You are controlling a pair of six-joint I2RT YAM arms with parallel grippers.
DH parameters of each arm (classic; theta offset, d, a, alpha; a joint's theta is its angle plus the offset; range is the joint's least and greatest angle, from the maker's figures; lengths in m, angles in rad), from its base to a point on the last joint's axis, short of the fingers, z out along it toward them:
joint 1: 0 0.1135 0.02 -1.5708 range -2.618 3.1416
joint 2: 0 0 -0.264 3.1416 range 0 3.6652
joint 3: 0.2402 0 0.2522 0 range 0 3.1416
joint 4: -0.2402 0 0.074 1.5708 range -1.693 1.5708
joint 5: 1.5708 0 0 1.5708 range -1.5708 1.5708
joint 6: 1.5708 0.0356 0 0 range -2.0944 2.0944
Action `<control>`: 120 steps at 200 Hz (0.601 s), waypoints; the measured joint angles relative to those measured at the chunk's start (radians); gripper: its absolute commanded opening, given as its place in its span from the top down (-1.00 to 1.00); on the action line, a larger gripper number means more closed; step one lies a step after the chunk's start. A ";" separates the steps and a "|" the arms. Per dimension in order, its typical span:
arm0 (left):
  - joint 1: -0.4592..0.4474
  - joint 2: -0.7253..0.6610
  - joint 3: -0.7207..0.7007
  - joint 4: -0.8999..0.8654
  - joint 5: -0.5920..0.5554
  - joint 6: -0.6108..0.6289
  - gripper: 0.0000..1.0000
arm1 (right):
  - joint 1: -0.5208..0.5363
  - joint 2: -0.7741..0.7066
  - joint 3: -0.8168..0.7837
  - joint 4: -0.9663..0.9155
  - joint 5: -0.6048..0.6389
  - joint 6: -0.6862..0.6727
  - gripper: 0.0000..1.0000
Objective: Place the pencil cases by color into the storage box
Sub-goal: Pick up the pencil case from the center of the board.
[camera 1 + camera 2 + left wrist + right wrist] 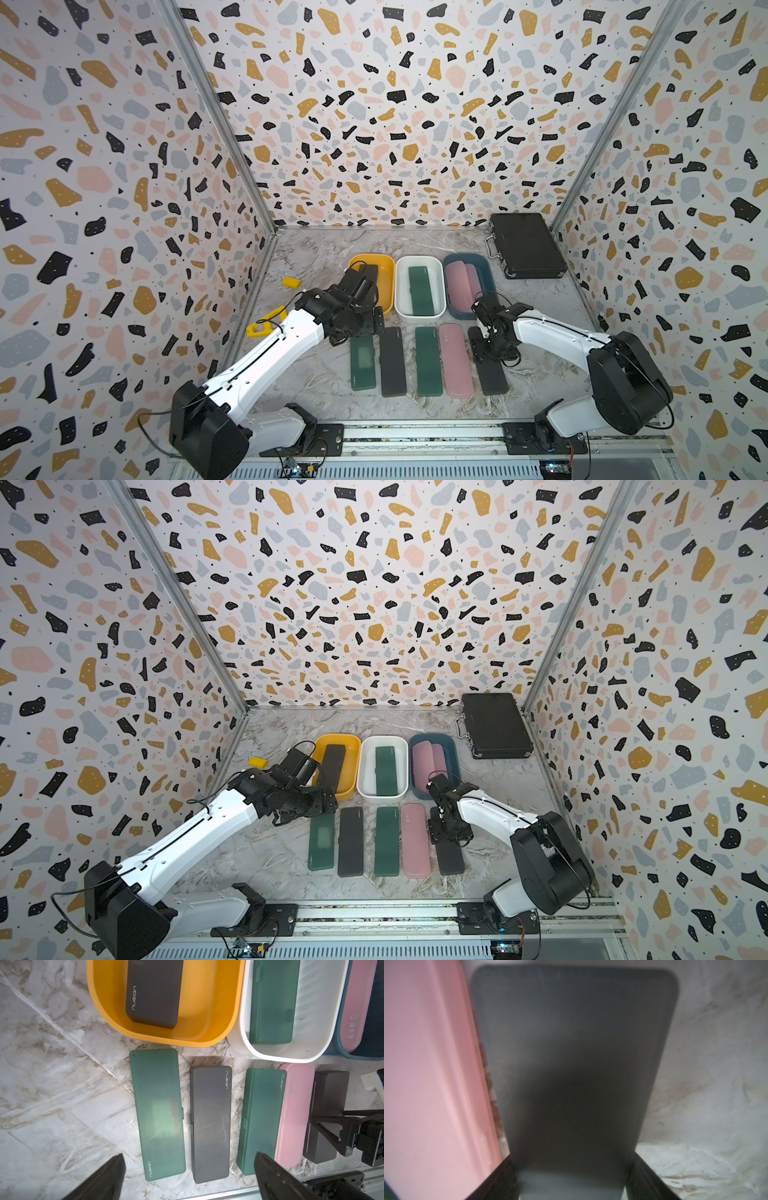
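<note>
The black pencil case lay flat on the marble desk, at the right end of the row of five. It was just beside the pink pencil case and in front of the blue bin. It looked like a stiff, light, hard-shelled box with smooth matte faces, so a weak pinch might let it slip. The best hold seemed to be across its narrow width, on the two long edges. The right claw was down over it with one finger at each long edge, but whether they were pressing yet I could not tell. The left claw hung spread wide and empty above the second black case. The yellow bin, holding a black case already, stood well apart at the bins' other end.
</note>
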 measured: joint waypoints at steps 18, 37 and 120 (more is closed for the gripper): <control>0.000 0.000 0.000 0.000 0.000 0.000 -1.00 | 0.001 0.000 0.000 0.000 0.002 0.002 -0.11; 0.000 0.000 0.000 0.000 0.000 0.000 -1.00 | 0.003 0.000 0.000 0.000 0.005 0.003 -0.04; 0.000 -0.016 0.000 0.000 -0.001 0.000 -1.00 | 0.003 -0.127 0.023 -0.105 0.024 -0.011 0.01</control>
